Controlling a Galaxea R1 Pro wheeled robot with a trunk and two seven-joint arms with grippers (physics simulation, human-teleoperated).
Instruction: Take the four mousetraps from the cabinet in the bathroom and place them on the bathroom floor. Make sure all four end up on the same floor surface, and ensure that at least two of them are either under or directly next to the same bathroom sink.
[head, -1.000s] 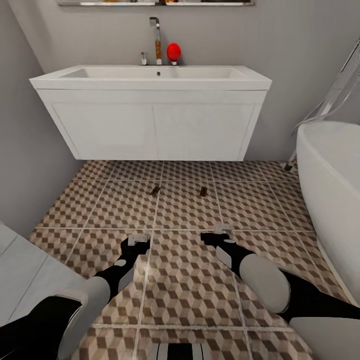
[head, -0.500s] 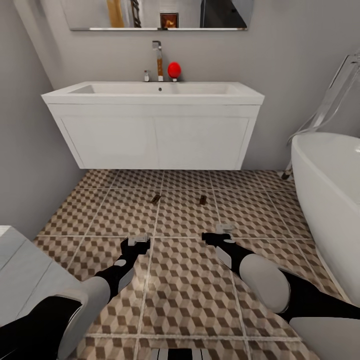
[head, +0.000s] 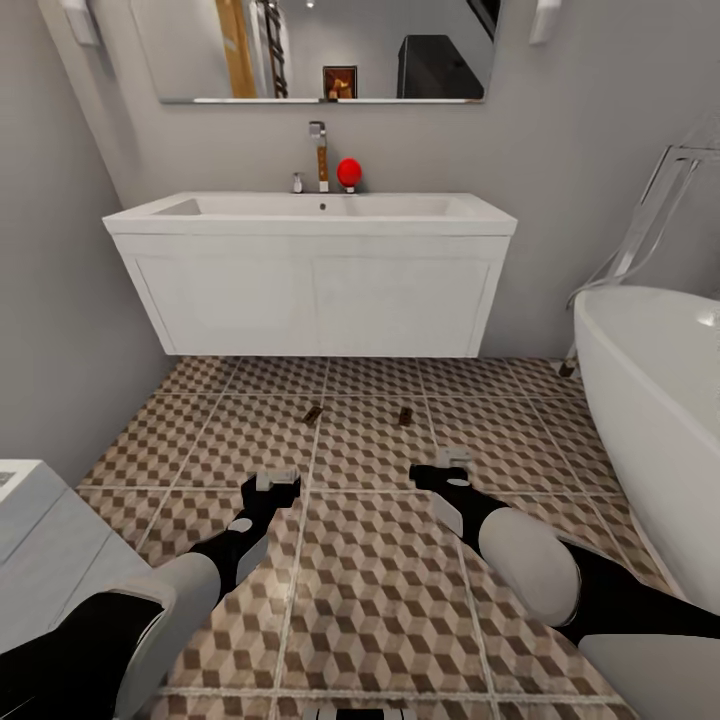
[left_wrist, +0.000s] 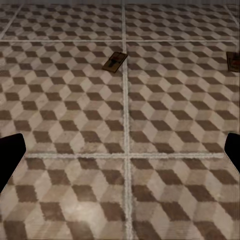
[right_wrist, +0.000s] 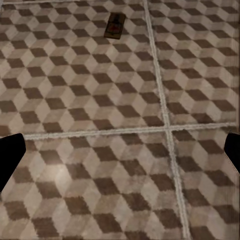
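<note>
Two small tan mousetraps (head: 313, 412) (head: 405, 416) lie flat on the cube-patterned bathroom floor (head: 380, 560), a short way in front of the white wall-hung bathroom sink (head: 310, 275). My left gripper (head: 272, 482) and right gripper (head: 448, 465) hover low over the tiles, nearer to me than the traps. The left wrist view has one mousetrap (left_wrist: 114, 62) ahead and a second mousetrap (left_wrist: 233, 61) at the frame edge, with the left gripper (left_wrist: 120, 155) open and empty. In the right wrist view a mousetrap (right_wrist: 115, 25) lies ahead of the open, empty right gripper (right_wrist: 120, 152). The cabinet is in view.
A rounded white bathtub (head: 650, 400) borders the floor on the right. A white fixture (head: 40, 545) sits at the near left, against the grey wall. A faucet (head: 318, 152) and a red object (head: 348, 172) stand on the sink, under a mirror (head: 320, 50).
The whole picture has shifted: the sink looks smaller and lower, and the mirror has come into view, so the camera moved. Traps and arms keep their places.
</note>
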